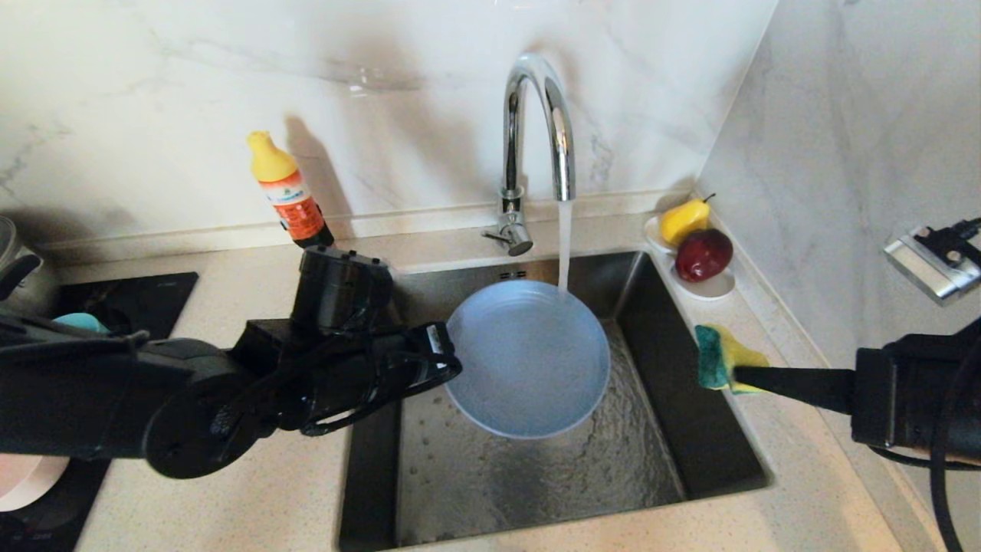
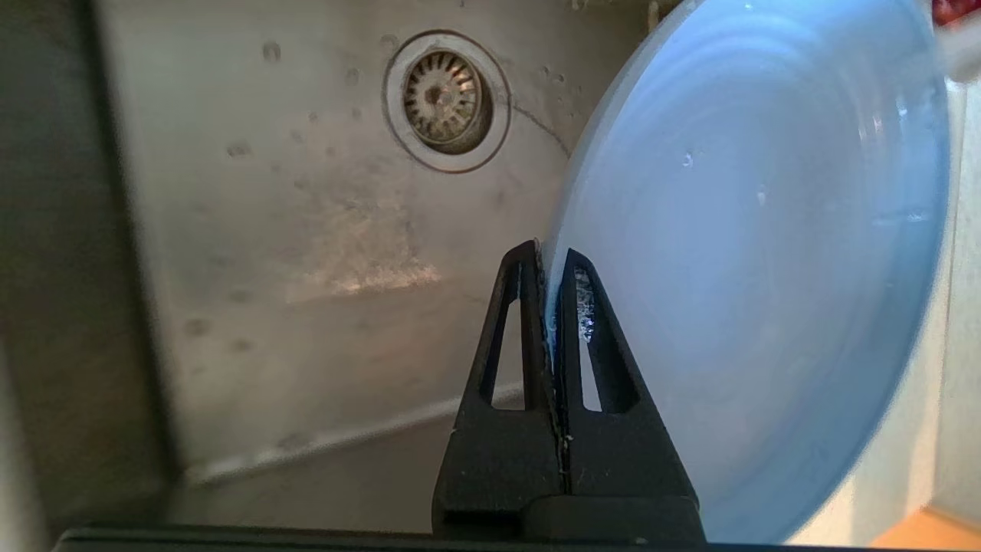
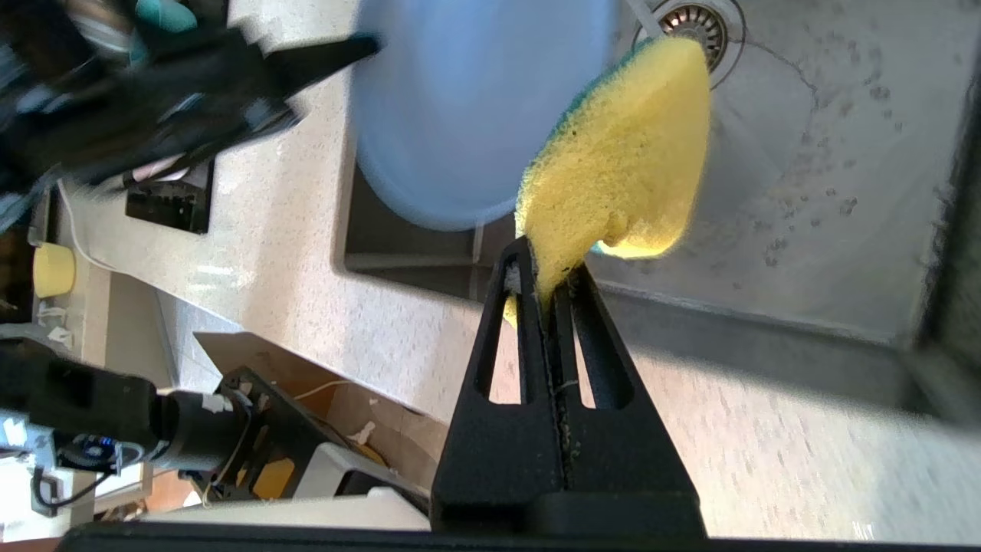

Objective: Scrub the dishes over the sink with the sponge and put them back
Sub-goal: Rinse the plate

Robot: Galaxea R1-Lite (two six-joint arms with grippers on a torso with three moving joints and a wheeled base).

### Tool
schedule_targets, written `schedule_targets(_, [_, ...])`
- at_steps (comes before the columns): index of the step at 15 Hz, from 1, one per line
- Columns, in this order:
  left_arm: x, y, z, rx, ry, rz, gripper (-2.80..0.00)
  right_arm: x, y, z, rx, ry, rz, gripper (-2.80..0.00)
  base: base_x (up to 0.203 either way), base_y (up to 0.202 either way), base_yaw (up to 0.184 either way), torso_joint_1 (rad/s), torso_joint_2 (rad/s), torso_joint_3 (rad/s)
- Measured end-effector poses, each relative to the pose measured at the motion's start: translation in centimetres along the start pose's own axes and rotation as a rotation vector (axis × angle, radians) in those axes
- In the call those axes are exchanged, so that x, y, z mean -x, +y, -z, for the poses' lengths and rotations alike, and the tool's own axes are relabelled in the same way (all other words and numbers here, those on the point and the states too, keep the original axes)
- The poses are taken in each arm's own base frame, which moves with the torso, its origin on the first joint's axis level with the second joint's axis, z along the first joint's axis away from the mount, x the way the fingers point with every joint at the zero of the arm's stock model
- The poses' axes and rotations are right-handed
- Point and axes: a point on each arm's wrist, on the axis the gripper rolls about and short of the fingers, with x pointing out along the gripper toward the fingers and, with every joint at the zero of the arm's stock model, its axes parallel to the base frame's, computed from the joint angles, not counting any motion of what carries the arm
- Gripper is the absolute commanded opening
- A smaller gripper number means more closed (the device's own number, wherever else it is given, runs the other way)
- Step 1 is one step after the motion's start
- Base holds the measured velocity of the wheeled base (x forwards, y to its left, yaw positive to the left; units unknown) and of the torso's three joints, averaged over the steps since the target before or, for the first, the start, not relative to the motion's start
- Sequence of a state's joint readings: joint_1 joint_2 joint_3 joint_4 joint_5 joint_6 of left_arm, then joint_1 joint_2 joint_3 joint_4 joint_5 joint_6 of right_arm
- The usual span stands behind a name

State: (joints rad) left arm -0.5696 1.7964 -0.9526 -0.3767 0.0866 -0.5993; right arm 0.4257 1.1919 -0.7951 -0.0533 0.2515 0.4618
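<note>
The grey-blue plate (image 1: 529, 356) hangs tilted over the steel sink (image 1: 498, 483), its far edge under the running water. My left gripper (image 1: 452, 360) is shut on the plate's left rim; the left wrist view shows the rim pinched between its fingertips (image 2: 550, 257), with the plate (image 2: 766, 268) beside the drain strainer (image 2: 444, 96). My right gripper (image 1: 736, 376) is over the sink's right edge, apart from the plate, shut on the yellow-and-green sponge (image 1: 720, 358). In the right wrist view the sponge (image 3: 621, 169) bulges out beyond the fingertips (image 3: 546, 264). A teal bowl (image 1: 77, 322) and a pink bowl (image 1: 23, 479) show partly behind the left arm.
The faucet (image 1: 536, 130) at the back pours a stream into the basin. An orange soap bottle (image 1: 287, 192) stands at the back left. A white dish (image 1: 709, 284) with a pear and an apple sits at the sink's back right corner. A black cooktop (image 1: 123, 299) lies to the left.
</note>
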Motion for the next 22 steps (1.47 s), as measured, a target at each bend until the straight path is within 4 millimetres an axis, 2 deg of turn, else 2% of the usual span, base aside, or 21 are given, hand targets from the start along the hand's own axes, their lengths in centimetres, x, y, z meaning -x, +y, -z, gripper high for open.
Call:
schedule_targets(3, [-3.2, -0.5, -0.2, 0.006, 0.006, 0.0, -2.8, 1.6, 0.1, 0.5, 0.003, -0.018, -0.006, -2.8, 0.0, 0.0, 0.0, 0.0, 0.0, 0.0])
schedule_targets(7, [-6.6, -1.6, -0.4, 0.007, 0.003, 0.022, -2.8, 2.5, -0.1, 1.4, 0.003, -0.017, -0.007, -2.8, 0.0, 0.0, 0.0, 0.0, 0.0, 0.0])
schedule_targets(9, [-7.7, -2.6, -0.5, 0.013, -0.002, 0.047, -2.8, 2.8, -0.1, 1.7, 0.004, -0.019, -0.009, -2.8, 0.0, 0.0, 0.0, 0.0, 0.0, 0.0])
schedule_targets(12, [-8.6, -4.4, 0.8, 0.006, 0.025, 0.089, -2.8, 3.2, 0.0, 1.8, 0.008, -0.028, -0.021, -2.8, 0.0, 0.0, 0.0, 0.0, 0.0, 0.0])
schedule_targets(14, [-8.9, -4.6, 1.3, 0.003, 0.033, 0.083, -2.8, 3.6, 0.3, 1.7, 0.013, -0.038, -0.033, -2.8, 0.0, 0.0, 0.0, 0.0, 0.0, 0.0])
schedule_targets(17, [-8.9, -3.4, 1.1, -0.003, 0.023, 0.032, -2.8, 3.7, 0.3, 1.7, 0.015, -0.04, -0.037, -2.8, 0.0, 0.0, 0.0, 0.0, 0.0, 0.0])
schedule_targets(22, [-6.9, 1.4, -2.2, -0.147, -0.096, -0.19, -2.8, 3.2, 0.1, 2.0, 0.01, -0.016, -0.034, -2.8, 0.0, 0.0, 0.0, 0.0, 0.0, 0.0])
